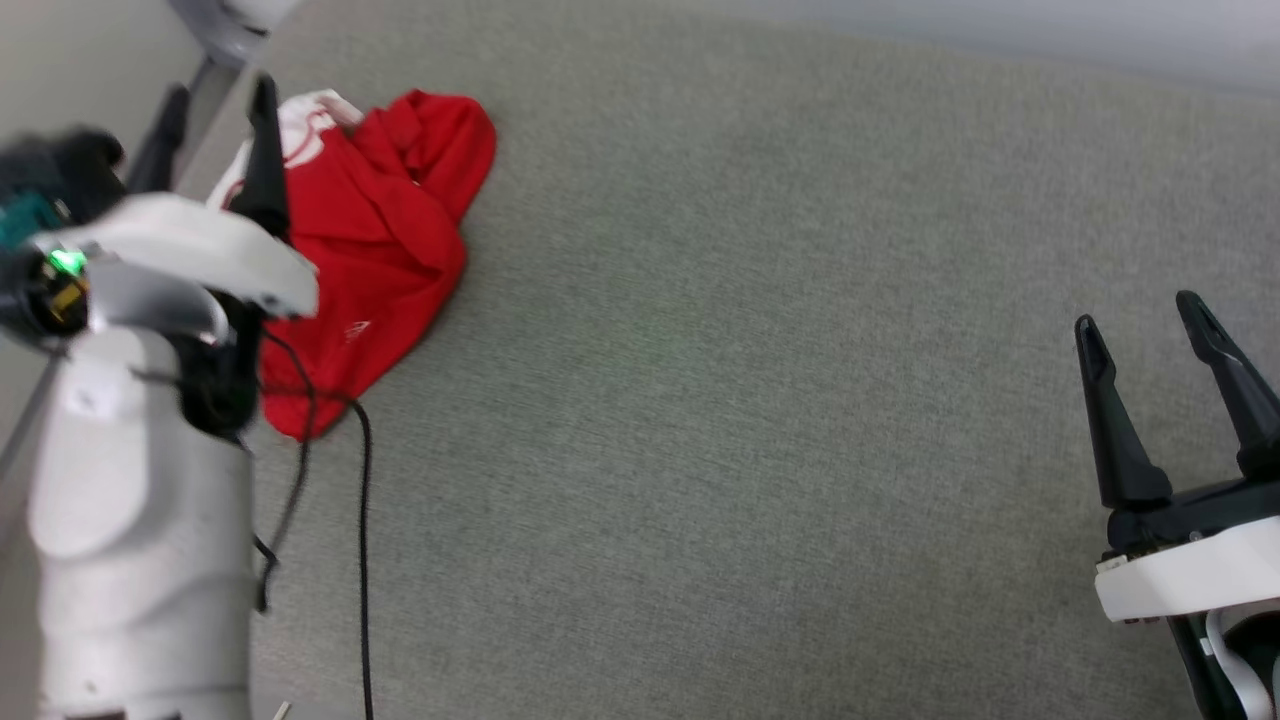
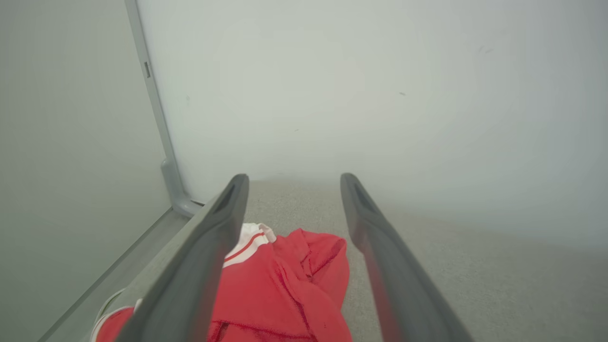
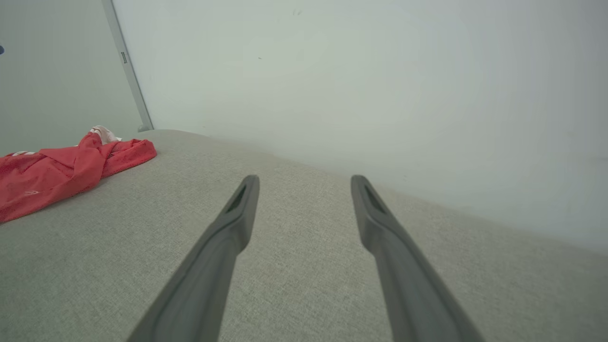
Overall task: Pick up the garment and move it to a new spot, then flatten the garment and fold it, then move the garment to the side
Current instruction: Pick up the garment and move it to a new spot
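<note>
Garment crumpled beneath left tool, jaws apart, right tool likewise apart, well away

Garment: thin red cloth, faint sheen. Table: grey woven fabric cover, matt, fine-grained. Fingers: dark, smooth, matt, plastic-looking; left arm shell: white smooth plastic, slight gloss.

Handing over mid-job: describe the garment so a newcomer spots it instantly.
Find the far left corner of the grey fabric surface, by the grey post. A crumpled garment lies at the open left gripper. It alone is bright red, with white striped trim, unlike the black cable beside it.
</note>
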Robot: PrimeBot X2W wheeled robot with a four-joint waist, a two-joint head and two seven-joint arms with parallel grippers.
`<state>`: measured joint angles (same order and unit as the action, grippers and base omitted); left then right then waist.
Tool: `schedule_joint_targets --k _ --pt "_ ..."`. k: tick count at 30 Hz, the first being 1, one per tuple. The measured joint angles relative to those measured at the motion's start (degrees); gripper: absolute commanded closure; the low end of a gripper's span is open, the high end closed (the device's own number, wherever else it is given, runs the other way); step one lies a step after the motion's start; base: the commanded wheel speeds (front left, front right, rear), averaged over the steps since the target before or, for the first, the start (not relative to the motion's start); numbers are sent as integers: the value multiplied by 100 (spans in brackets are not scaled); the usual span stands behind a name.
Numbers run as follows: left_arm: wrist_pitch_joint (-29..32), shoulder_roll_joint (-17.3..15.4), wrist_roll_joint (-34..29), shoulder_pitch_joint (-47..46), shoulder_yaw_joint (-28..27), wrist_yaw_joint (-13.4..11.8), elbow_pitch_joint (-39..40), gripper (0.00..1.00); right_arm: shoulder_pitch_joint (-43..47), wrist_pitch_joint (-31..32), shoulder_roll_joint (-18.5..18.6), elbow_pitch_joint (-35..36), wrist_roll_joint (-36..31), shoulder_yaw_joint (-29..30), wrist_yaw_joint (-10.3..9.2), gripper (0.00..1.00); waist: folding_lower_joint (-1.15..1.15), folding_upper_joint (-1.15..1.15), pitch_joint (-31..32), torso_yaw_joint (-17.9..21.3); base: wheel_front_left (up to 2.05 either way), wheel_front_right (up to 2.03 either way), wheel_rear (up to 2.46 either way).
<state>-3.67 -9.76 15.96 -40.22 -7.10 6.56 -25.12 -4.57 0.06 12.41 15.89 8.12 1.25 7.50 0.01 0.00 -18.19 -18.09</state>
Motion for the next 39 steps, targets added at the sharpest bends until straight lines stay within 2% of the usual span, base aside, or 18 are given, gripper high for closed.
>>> schedule_joint_targets --k 9,13,16,21,24,25,26,27,32,39 --pt "2451 -813 420 -1363 -136 -15 -964 0 -225 24 100 279 22 83 1 0 0 0 -822 381 0 0 0" --pt "3540 -1011 538 -1539 -177 -148 -1368 0 -298 -7 111 303 58 97 1 0 0 0 -1126 545 0 0 0" --pt "4200 -1058 742 -1538 -319 -354 -1633 0 -366 -46 124 311 66 113 1 0 0 0 -1323 645 0 0 0" --pt "4948 -1144 899 -1499 -427 -621 -1852 0 -438 -74 136 307 93 149 1 0 -1 0 -1549 758 0 0 0" --pt "5164 -1150 928 -1527 -426 -714 -1864 0 -460 -83 154 299 109 157 1 0 -1 0 -1628 782 0 0 0" --pt "5210 -1146 970 -1527 -449 -735 -1866 50 -467 -83 157 294 109 159 1 0 -1 0 -1642 786 0 0 0" --pt "5260 -1143 1006 -1527 -458 -762 -1866 87 -487 -85 159 291 115 162 1 0 -1 0 -1648 788 0 0 0" --pt "5272 -1143 1000 -1524 -452 -762 -1851 100 -501 -85 165 290 129 166 1 0 -1 0 -1648 785 0 0 0" --pt "4862 -1116 857 -1350 -316 -700 -1715 100 -541 -78 178 243 133 174 1 0 -1 0 -1569 770 0 0 0" --pt "3724 -1107 655 -1248 -179 -517 -1478 100 -541 -160 60 46 131 140 1 0 0 0 -1188 769 0 0 0"
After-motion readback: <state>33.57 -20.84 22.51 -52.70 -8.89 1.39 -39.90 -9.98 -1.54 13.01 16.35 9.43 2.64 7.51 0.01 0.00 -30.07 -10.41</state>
